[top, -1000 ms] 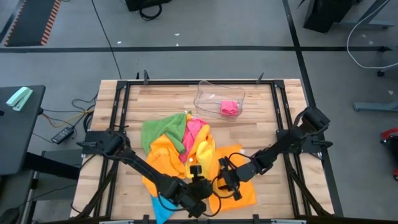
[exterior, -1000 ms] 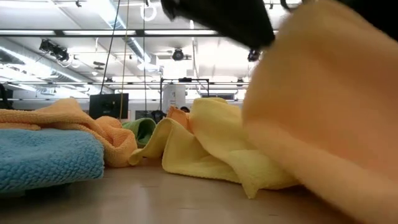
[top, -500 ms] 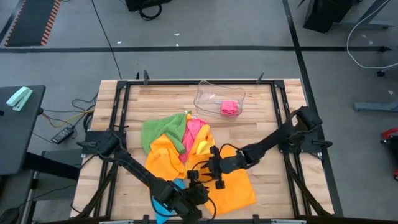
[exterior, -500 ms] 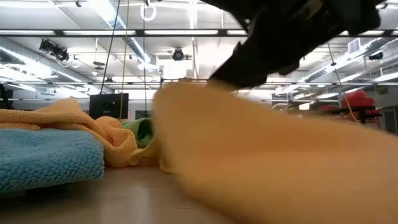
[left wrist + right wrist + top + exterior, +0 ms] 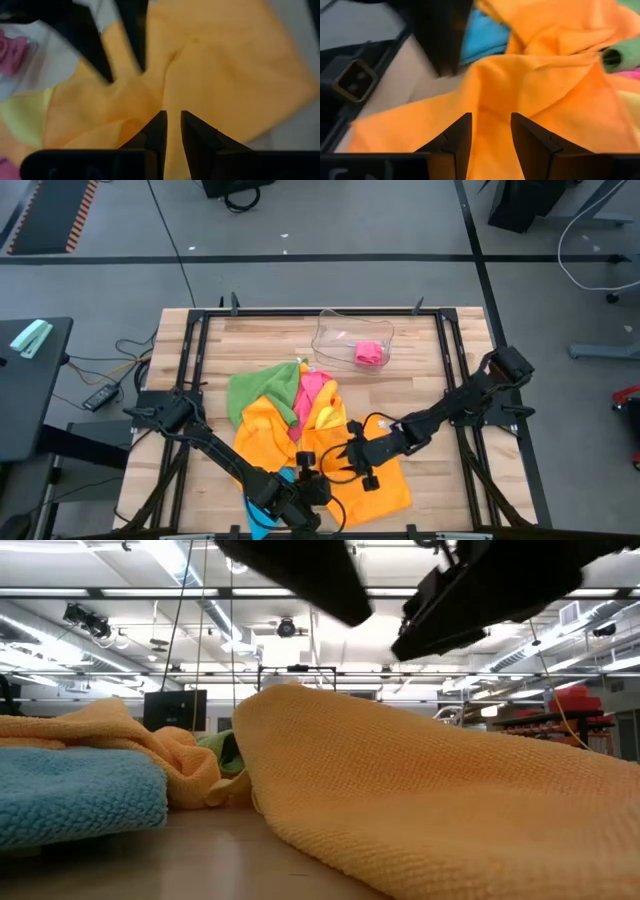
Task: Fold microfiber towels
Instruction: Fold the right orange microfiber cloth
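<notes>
Hovering over the unfolded orange microfiber towel [image 5: 375,480] on the bench [image 5: 420,370], left end effector [image 5: 170,122] nearly clenched, right end effector [image 5: 490,127] released; all folding remains.

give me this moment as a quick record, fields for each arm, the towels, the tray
left gripper: over the orange towel at the table's near edge, fingers close together, a narrow gap showing
right gripper: above the same towel, fingers apart, nothing seen between them
orange towel: laid out loosely, rumpled, on the wooden table, unfolded
pile: green towel, pink towel, yellow towel heaped together
blue towel: near front edge
clear tray: far side, holds a pink cloth
</notes>
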Controlling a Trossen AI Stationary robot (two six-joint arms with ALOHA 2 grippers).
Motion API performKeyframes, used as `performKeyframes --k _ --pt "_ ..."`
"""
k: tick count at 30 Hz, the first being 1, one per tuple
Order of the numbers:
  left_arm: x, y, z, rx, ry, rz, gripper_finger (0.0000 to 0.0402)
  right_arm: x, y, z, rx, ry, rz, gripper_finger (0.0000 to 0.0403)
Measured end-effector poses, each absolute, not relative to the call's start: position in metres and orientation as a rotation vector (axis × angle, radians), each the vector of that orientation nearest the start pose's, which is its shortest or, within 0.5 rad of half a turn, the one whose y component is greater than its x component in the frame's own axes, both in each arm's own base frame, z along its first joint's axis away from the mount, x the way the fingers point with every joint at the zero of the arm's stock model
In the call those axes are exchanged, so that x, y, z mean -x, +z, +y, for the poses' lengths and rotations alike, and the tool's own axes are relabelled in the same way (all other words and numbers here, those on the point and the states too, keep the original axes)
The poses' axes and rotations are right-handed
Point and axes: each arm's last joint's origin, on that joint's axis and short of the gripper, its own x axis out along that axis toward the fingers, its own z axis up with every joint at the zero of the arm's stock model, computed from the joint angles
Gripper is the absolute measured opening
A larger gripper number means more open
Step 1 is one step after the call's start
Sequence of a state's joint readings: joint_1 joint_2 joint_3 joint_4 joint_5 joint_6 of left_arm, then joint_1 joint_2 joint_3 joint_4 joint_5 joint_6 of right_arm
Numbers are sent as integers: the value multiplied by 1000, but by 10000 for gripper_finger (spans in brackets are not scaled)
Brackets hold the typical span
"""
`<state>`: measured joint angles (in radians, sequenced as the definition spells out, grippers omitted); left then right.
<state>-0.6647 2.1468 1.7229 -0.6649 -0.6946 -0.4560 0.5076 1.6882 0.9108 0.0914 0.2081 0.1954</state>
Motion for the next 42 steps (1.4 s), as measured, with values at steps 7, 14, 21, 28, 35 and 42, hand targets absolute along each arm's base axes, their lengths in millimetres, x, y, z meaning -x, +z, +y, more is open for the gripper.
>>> performKeyframes --k 7,14,21,28,35,42 --pt "-360 194 -254 -538 206 919 90 -278 165 178 74 229 818 145" --pt "-356 192 -244 -935 55 1045 159 -260 164 198 139 198 814 145" --pt "-362 192 -233 -1125 -24 1082 184 -251 163 208 152 191 808 145" --pt "-364 191 -220 -1192 -44 1152 172 -248 163 212 142 196 809 145" --pt "-363 191 -216 -1257 -79 1186 161 -248 164 211 147 175 799 145" --pt "-372 189 -210 -1233 -60 1172 160 -248 164 211 143 171 798 145"
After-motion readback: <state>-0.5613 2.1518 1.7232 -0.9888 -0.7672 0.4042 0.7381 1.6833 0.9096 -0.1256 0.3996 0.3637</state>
